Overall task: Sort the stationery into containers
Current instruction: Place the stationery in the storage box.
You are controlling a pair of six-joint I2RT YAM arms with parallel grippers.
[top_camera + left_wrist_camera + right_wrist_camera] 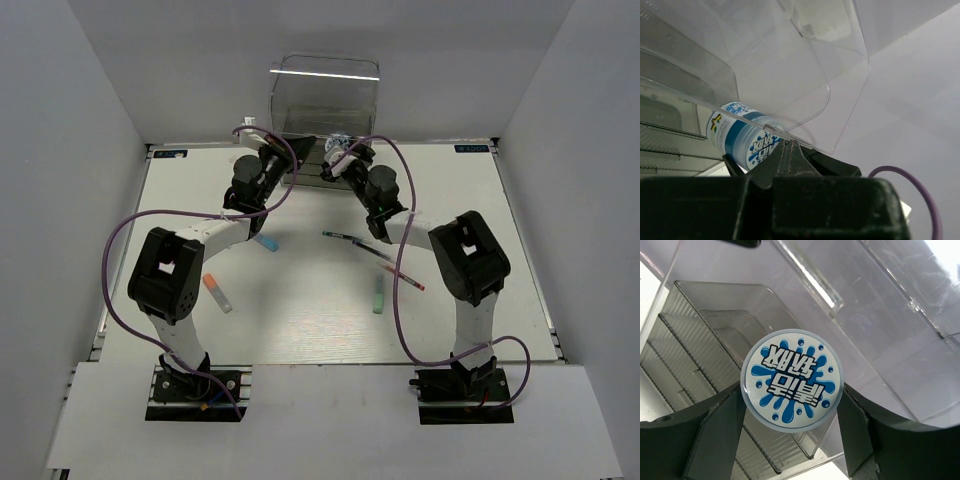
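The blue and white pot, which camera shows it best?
The right wrist view: the pot sits mid-frame, its printed face clear, held in the right gripper. The left wrist view shows its side partly behind a clear flap; the top view only a speck at the box.
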